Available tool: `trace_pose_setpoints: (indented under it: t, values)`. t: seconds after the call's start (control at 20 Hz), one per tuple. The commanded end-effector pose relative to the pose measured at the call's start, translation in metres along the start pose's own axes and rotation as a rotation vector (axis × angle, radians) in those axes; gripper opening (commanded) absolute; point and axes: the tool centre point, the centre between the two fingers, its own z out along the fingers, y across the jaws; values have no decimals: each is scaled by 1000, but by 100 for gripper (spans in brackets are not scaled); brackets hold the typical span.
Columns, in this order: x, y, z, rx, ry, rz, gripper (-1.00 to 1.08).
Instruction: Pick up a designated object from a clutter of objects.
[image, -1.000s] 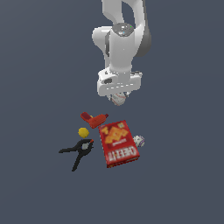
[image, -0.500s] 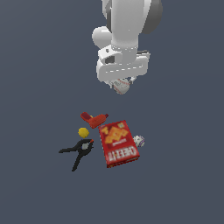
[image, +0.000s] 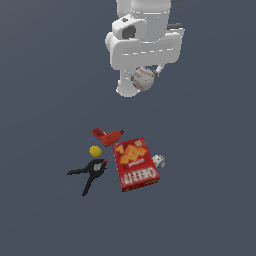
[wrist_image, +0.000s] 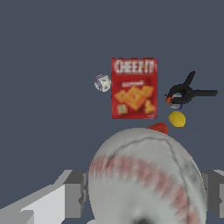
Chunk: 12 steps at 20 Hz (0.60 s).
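- While raised well above the clutter (image: 120, 160): gripper (image: 143, 80) fingers (wrist_image: 72, 194) closed on baseball (wrist_image: 146, 179), between pads.
- Lift step apparently complete; next, hold grip steady.

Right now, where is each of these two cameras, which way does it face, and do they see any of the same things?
Exterior view: off the arm, looking down at the floor clutter; shows the arm's white wrist and the gripper holding the baseball high above the cracker box.
Wrist view: on the wrist, looking down past the baseball; grey gripper fingers flank it.
Shared: baseball, cracker box, black clamp, yellow ball, speckled object.
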Motion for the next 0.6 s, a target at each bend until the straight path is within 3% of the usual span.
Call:
trace_pose_setpoints:
  t: [0.0, 0.55]
  values:
    - [3, -1, -18, 0, 1, 0, -100]
    - [12, -2, -52, 0, 0, 0, -100]
